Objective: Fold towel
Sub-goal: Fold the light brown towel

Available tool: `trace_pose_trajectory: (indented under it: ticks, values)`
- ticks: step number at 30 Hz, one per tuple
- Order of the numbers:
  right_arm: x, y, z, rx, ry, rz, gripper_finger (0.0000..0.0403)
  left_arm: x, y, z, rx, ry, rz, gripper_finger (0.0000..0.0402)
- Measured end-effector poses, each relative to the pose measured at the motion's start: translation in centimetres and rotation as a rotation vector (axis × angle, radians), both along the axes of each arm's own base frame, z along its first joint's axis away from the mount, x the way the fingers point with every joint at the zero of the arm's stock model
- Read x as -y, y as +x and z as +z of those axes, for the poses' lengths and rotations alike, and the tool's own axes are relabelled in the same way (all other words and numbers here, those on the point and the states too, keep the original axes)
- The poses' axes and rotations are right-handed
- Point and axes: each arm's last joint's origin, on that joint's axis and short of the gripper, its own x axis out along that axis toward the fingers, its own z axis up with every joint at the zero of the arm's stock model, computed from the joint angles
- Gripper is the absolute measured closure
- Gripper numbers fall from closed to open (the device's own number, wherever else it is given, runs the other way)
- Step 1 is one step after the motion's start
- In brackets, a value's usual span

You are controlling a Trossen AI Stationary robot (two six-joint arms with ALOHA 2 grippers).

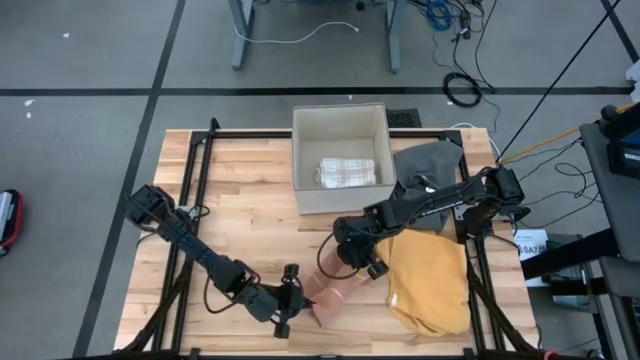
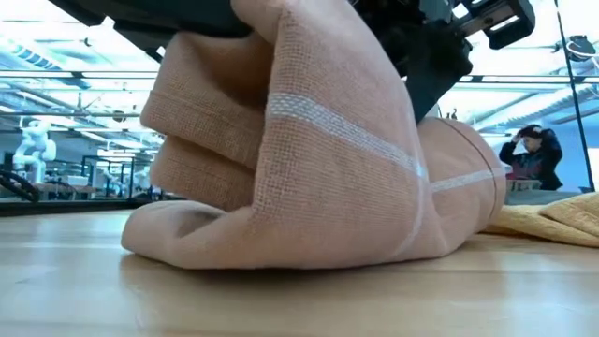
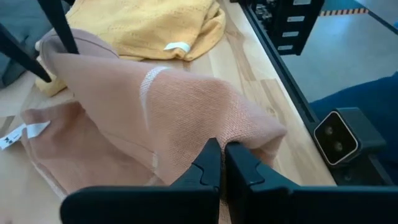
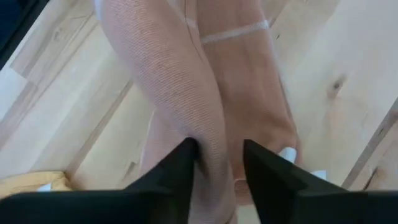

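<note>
A salmon-pink woven towel with a pale stripe (image 1: 335, 290) lies bunched on the light wooden slatted table (image 1: 250, 180), just beside the mustard-yellow knitted cloth (image 1: 430, 275) and partly touching its near edge. In the low view the pink towel (image 2: 309, 150) rises in a rounded hump off the wood, with the yellow cloth (image 2: 552, 220) flat behind it.

The left gripper (image 1: 285, 305), on the side of the pink towel away from the yellow cloth, is clenched tight on a fold of the fabric; its wrist camera shows the two dark fingers (image 3: 239, 174) pressed together with the towel's edge (image 3: 186, 118) pinched between them. The right gripper (image 1: 355, 258) sits over the end of the towel nearest the yellow cloth. Its fingers (image 4: 180, 165) stand apart with a ridge of pink fabric (image 4: 186, 81) running up between them; the cloth seems to brush the inner faces, though a firm hold cannot be made out.

Beyond the yellow cloth, a grey rumpled cloth (image 1: 430, 160) lies beside an open beige fabric box (image 1: 340, 125) holding a folded checked cloth (image 1: 347, 172).
</note>
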Motion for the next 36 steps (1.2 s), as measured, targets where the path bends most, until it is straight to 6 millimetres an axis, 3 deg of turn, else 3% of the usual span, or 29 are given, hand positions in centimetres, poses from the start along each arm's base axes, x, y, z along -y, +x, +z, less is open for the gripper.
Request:
trace_pose_trajectory:
  ticks: [9,21,26,30,36]
  values:
    - [0.1,0.0,0.0,0.007,-0.019,-0.004,0.0193,-0.2,0.1,0.0,-0.001,-0.001,0.006,0.0399]
    - [0.3,-0.9,2.4,0.088,-0.034,0.001,0.0175,-0.4,0.3,0.0,-0.001,-0.004,0.015,0.0399]
    - [-1.9,-0.8,3.1,0.17,0.072,0.11,0.0167,-0.6,0.4,0.0,-0.002,-0.005,0.023,0.0399]
    - [-4.6,-0.4,2.5,0.225,0.085,0.189,0.0154,-0.8,0.5,0.0,-0.002,-0.005,0.028,0.0399]
    - [-6.2,0.6,1.8,0.301,0.053,0.148,0.0144,-0.7,0.5,0.0,-0.002,-0.006,0.028,0.0399]
